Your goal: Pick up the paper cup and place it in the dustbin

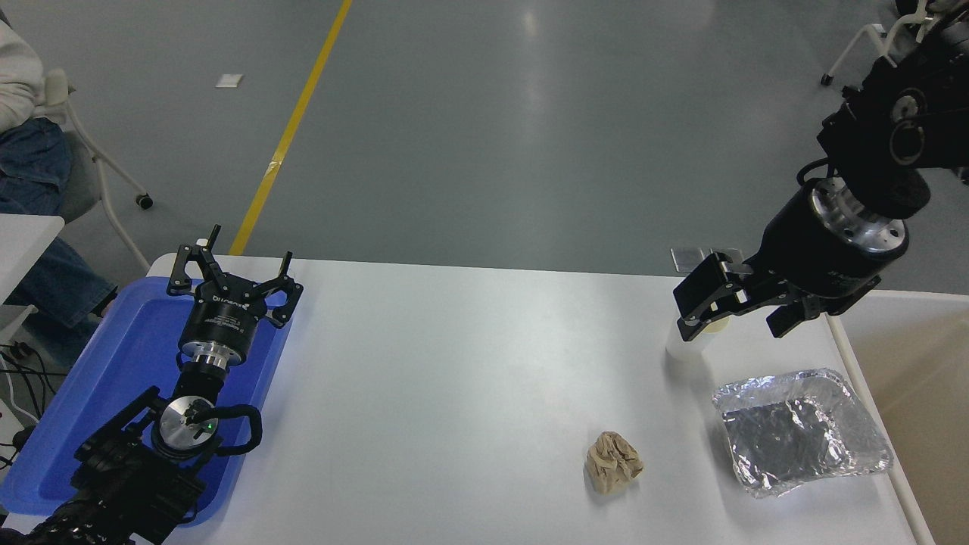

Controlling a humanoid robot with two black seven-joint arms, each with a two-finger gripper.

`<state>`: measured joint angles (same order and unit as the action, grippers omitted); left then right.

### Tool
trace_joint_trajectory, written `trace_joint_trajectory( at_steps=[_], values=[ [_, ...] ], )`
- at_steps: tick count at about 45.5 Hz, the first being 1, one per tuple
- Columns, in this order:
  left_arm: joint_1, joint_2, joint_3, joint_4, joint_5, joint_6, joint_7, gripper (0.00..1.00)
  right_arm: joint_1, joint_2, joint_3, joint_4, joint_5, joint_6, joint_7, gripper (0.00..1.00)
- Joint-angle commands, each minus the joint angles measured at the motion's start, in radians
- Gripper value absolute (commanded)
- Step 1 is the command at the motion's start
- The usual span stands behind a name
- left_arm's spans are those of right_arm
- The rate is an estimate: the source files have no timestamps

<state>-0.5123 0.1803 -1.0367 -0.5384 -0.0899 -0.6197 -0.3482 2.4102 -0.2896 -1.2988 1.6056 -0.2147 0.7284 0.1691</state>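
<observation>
Right end effector is hanging with its jaws spread wide high above the table, nearer the camera than the paper cup, which is standing upright near the counter's far right edge, mouth and long axis pointing up. One finger risks clipping the rim, tipping the light cup short of the dustbin.
</observation>
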Motion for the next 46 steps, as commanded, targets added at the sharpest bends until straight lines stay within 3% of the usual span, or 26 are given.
trace_joint_trajectory(
  at_steps=[1,21,46],
  values=[
    [0.0,-0.001,0.0,0.0,-0.001,0.0,0.0,1.0,-0.046,0.001,-0.007,-0.053,-0.012,-0.035,0.0,1.0],
    [-0.002,-0.002,0.001,0.0,-0.001,0.0,0.0,1.0,-0.282,0.012,0.018,-0.26,-0.175,-0.102,0.006,1.0],
    [-0.002,-0.004,0.001,0.0,-0.001,0.0,0.0,1.0,-0.692,0.009,0.127,-0.708,-0.229,-0.168,0.001,1.0]
  ],
)
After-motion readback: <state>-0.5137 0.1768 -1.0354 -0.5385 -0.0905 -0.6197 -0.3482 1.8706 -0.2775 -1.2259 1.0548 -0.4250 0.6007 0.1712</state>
